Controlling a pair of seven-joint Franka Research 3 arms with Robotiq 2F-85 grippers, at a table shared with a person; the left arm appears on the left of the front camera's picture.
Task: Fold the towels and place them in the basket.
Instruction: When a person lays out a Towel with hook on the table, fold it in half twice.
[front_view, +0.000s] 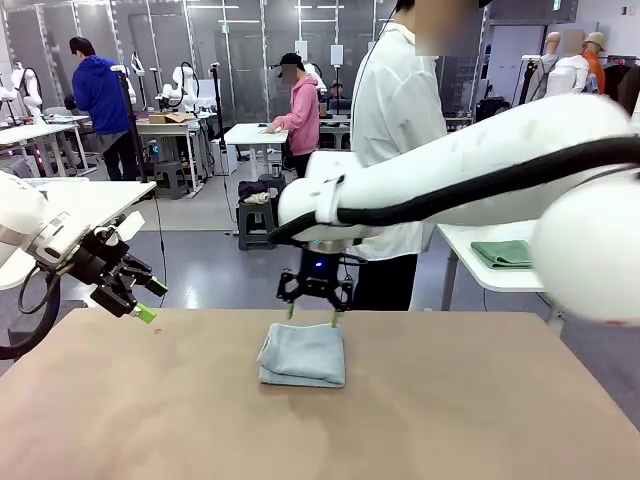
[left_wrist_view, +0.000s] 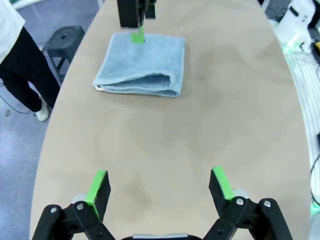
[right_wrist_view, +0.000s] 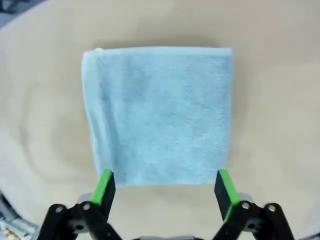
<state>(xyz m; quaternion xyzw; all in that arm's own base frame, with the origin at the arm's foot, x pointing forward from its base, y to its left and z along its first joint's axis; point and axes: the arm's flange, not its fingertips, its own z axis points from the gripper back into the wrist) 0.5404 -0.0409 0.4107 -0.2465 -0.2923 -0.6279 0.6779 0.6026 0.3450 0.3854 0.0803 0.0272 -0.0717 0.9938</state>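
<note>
The towel (front_view: 302, 355), folded into a pale blue square, is laid flat near the middle of the tan table (front_view: 480, 420). The right gripper (front_view: 313, 317) is moving at its far edge, jaws spread wide, perhaps just touching the cloth. The left gripper (left_wrist_view: 160, 181) is held wide and empty, well apart, at the table's left side.

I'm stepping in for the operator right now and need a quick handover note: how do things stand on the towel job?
Left pincer: open, empty, over bare table on the robot's left.
Right pincer: open, empty, at the towel's far edge.
Towel: folded, lying flat mid-table.
Done: the fold.
Left: pick the towel up and stow it.
</note>
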